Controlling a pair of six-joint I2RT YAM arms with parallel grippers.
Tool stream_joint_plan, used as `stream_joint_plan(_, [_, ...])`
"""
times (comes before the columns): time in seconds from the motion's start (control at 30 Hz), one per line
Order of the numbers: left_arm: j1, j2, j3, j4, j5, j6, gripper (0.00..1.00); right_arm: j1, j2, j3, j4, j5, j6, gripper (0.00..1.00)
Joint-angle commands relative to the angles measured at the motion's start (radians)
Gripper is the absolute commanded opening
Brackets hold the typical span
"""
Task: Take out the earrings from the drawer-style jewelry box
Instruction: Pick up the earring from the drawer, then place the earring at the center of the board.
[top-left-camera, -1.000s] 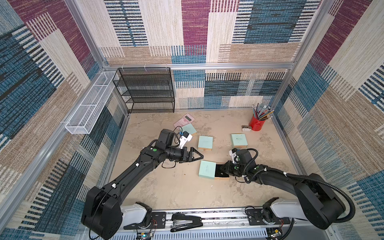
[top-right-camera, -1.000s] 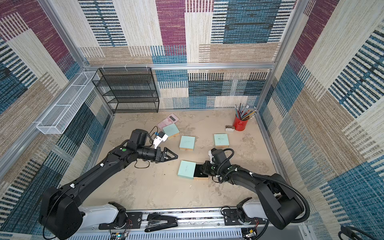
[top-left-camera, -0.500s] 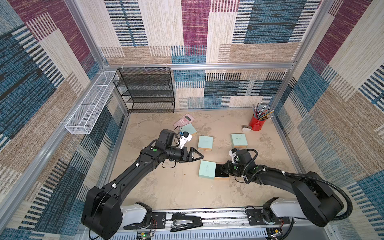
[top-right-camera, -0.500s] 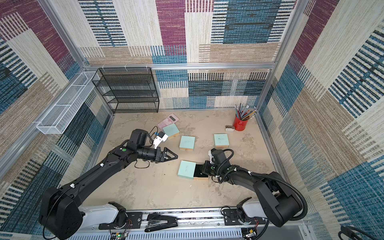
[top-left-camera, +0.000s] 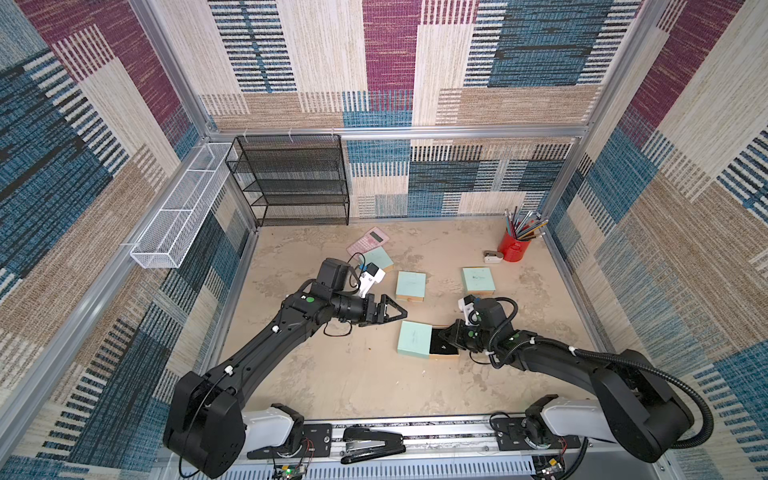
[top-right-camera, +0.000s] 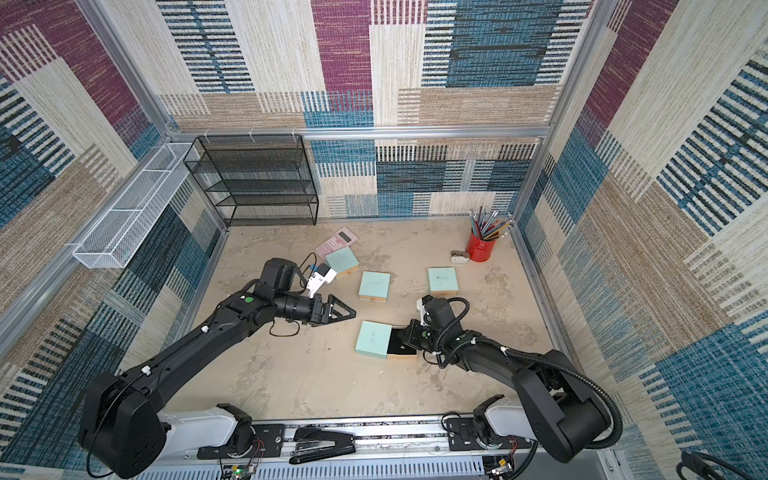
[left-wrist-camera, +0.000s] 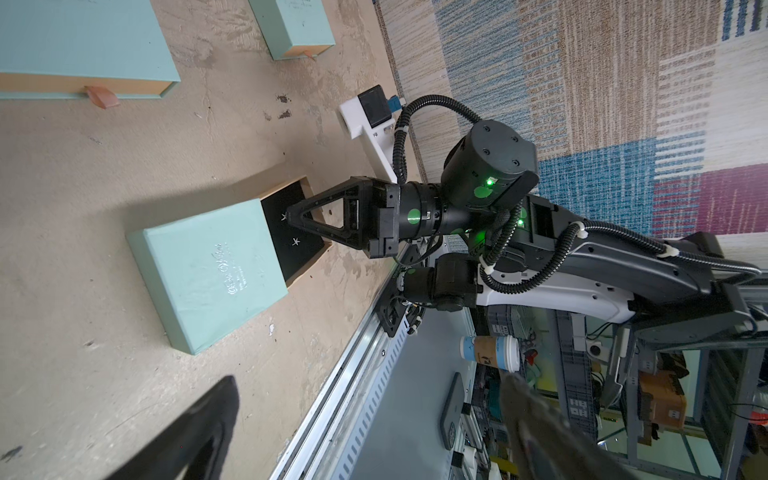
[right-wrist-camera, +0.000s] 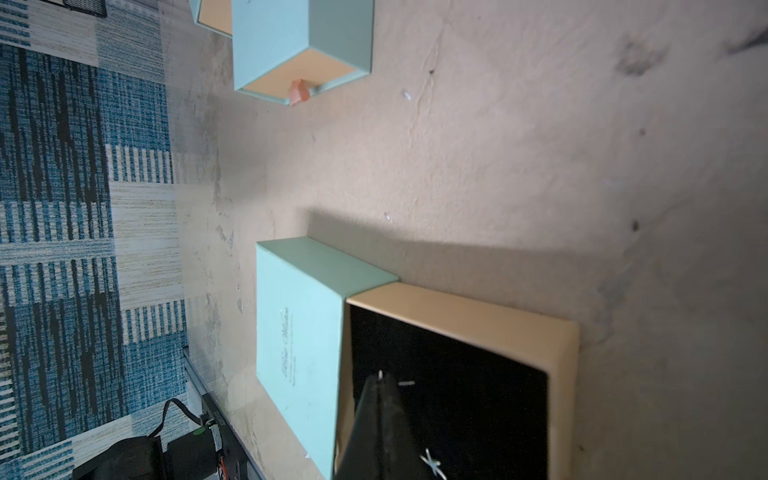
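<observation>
Just beyond the black stapler (top-left-camera: 372, 446) on the front rail, we see the earrings (left-wrist-camera: 296, 241): tiny pale star-shaped studs glinting on the black lining of a tan card drawer (right-wrist-camera: 457, 309). The drawer stands partway out of its matte mint-green box (top-left-camera: 414, 338). The right gripper (right-wrist-camera: 382, 384) reaches into the drawer with its jaws pressed together on one stud, whose pale arms poke out either side of the tips. The left gripper (top-left-camera: 395, 314) hovers just past the box's far corner, spread wide and holding nothing. Farther back lie three closed mint boxes (top-left-camera: 410, 286) with tan fronts, a pink calculator (top-left-camera: 368, 241), a red cup of pencils (top-left-camera: 514, 251) and, against the patterned wall, a black mesh shelf (top-left-camera: 291, 183).
</observation>
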Motion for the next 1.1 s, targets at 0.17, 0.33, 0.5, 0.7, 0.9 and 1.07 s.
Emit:
stream_joint_plan(0.17, [0.005, 0.002, -0.005, 0.02, 0.011, 0.005, 0.98, 0.0, -0.042, 0.036, 0.007, -0.029, 0.016, 0.0])
stream_joint_plan(0.33, [0.006, 0.0, -0.004, 0.014, 0.003, 0.007, 0.98, -0.011, -0.105, 0.079, -0.091, 0.017, 0.004, 0.0])
stream_joint_plan(0.5, [0.006, -0.012, -0.002, 0.003, -0.024, 0.013, 0.98, -0.083, -0.176, 0.079, -0.194, 0.033, -0.014, 0.0])
stream_joint_plan(0.7, [0.006, -0.02, 0.0, 0.003, -0.034, 0.011, 0.99, -0.244, -0.271, 0.037, -0.29, 0.011, -0.062, 0.0])
stream_joint_plan(0.9, [0.004, -0.018, 0.016, 0.013, -0.042, -0.011, 0.98, -0.461, -0.357, -0.033, -0.36, -0.026, -0.117, 0.0])
stream_joint_plan(1.07, [-0.004, -0.003, 0.067, 0.007, -0.038, -0.018, 0.99, -0.584, -0.376, -0.087, -0.355, -0.073, -0.135, 0.0])
